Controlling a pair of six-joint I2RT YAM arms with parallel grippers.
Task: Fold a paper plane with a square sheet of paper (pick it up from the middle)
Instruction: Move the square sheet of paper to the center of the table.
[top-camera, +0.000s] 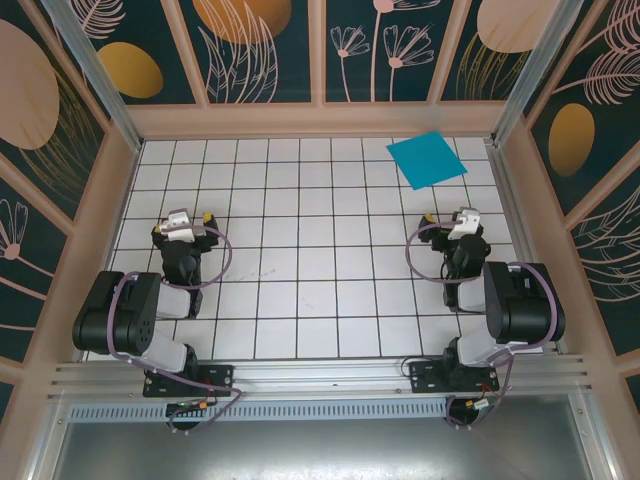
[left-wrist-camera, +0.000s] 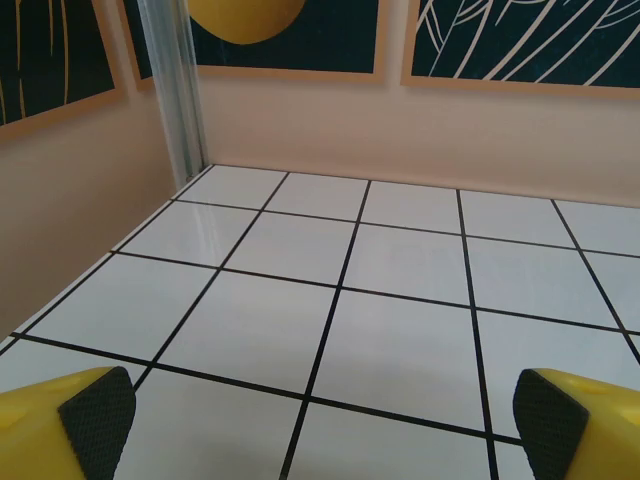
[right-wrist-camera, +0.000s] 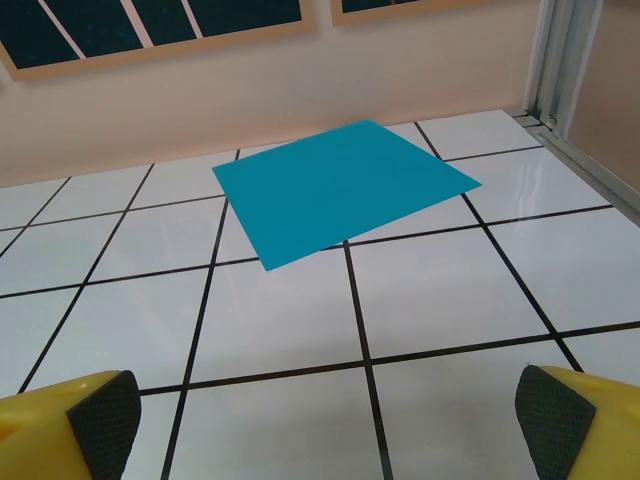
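The square sheet of paper (top-camera: 427, 159) is bright cyan-blue, flat and unfolded, lying turned at an angle on the gridded table near the back right corner. In the right wrist view the sheet (right-wrist-camera: 343, 190) lies about two tiles ahead of my right gripper (right-wrist-camera: 322, 418), which is open with nothing between its yellow fingers (right-wrist-camera: 95, 413). From above, the right gripper (top-camera: 452, 221) sits low over the table, in front of the sheet. My left gripper (top-camera: 192, 222) rests at the left side, far from the paper. It (left-wrist-camera: 318, 412) is open over bare tiles.
The white gridded table (top-camera: 300, 240) is boxed in by beige walls and aluminium posts (top-camera: 520, 85) at the back corners. A metal rail (top-camera: 320, 372) runs along the near edge at the arm bases. The left wall (left-wrist-camera: 70, 220) stands close to the left gripper.
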